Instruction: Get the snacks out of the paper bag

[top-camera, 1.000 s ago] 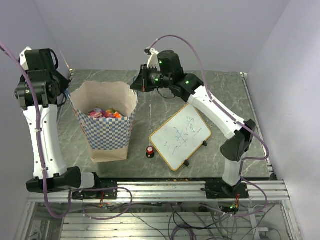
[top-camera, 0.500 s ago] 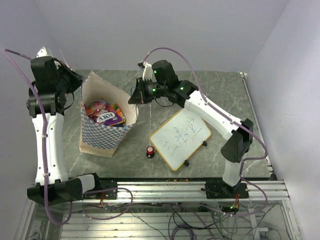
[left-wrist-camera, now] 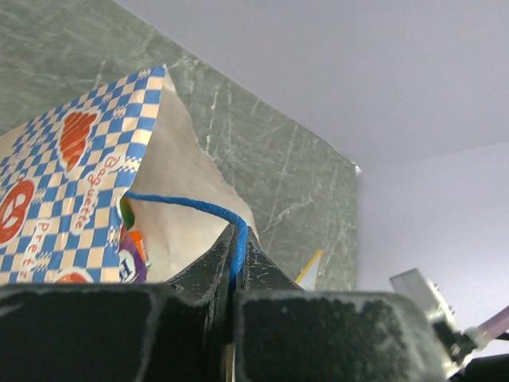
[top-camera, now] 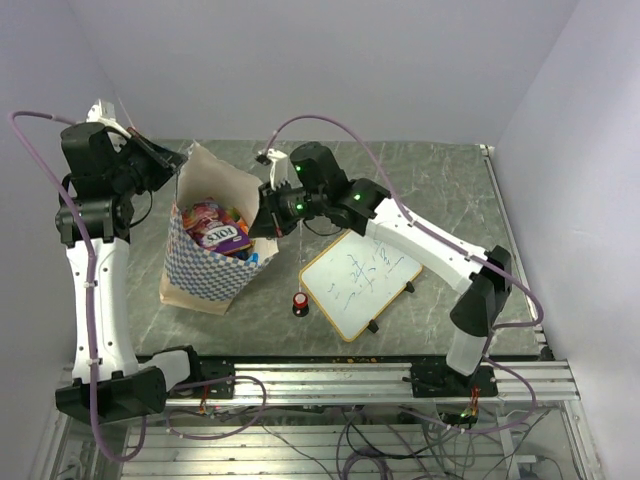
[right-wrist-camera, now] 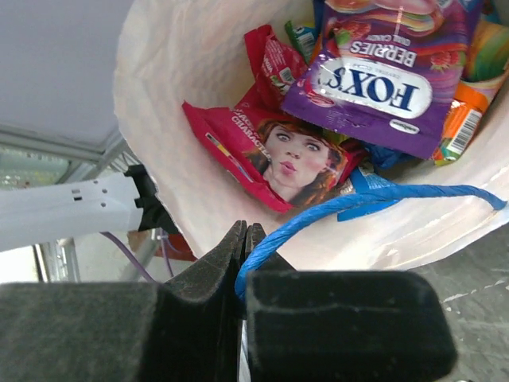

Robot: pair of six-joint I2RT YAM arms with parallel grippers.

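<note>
The paper bag (top-camera: 205,275), cream with a blue-and-white checkered band, stands tilted at the table's left with its mouth open upward. The snacks (top-camera: 222,232) lie inside it: a purple packet (right-wrist-camera: 374,72) on top, a red-pink one (right-wrist-camera: 278,151) beneath, orange and green ones beside them. My left gripper (top-camera: 182,160) is at the bag's far-left rim, shut on a blue cord handle (left-wrist-camera: 183,204). My right gripper (top-camera: 262,218) is at the bag's right rim, shut on the other blue cord handle (right-wrist-camera: 358,203). The bag's open mouth, with the snacks inside, fills much of the right wrist view.
A wood-framed whiteboard (top-camera: 360,270) lies right of the bag. A small red-topped black knob (top-camera: 300,301) sits between the bag and the board. The metal rail (top-camera: 330,375) runs along the near edge, and walls close the back and sides.
Both grippers moved with the handles: the left one rightward, the right one down and left. The bag's mouth has narrowed and the bag has tilted, bringing the purple packet into view.
</note>
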